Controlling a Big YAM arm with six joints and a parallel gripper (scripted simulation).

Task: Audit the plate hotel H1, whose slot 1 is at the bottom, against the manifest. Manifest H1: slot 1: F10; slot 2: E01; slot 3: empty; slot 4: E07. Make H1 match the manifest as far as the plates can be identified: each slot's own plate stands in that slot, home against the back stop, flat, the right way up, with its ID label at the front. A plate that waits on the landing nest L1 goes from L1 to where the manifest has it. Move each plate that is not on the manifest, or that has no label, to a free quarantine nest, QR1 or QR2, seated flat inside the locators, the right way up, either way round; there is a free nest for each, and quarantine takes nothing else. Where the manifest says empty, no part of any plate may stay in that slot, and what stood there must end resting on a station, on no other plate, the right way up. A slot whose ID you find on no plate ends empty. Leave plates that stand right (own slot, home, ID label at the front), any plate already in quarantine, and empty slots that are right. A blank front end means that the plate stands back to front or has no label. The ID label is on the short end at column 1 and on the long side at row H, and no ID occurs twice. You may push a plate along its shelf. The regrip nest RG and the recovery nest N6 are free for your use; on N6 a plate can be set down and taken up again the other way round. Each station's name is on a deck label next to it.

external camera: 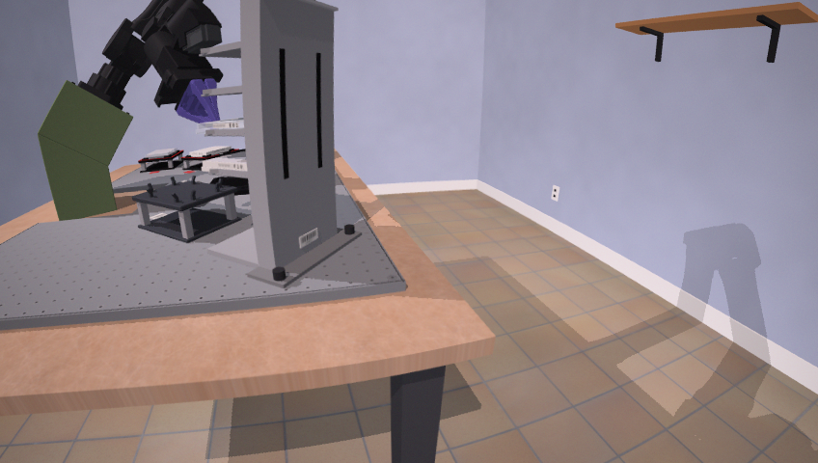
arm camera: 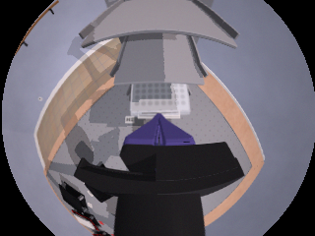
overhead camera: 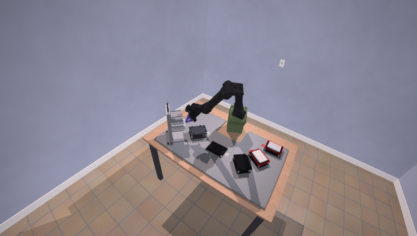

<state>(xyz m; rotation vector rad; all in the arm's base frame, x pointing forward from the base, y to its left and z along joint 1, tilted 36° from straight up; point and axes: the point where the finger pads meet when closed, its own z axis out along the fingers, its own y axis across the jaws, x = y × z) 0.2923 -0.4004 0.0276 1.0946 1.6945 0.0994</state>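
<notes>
The hand point(arm camera: 157, 130), clenched on nothing, is against the front end of a plate point(arm camera: 156, 97) on a middle shelf of the rack point(external camera: 286, 114). Push straight and level, stopping at the back stop.

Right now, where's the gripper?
In the exterior view the shut gripper is at upper left, at the open front of the plate hotel, just above a white plate on its shelf.
</notes>
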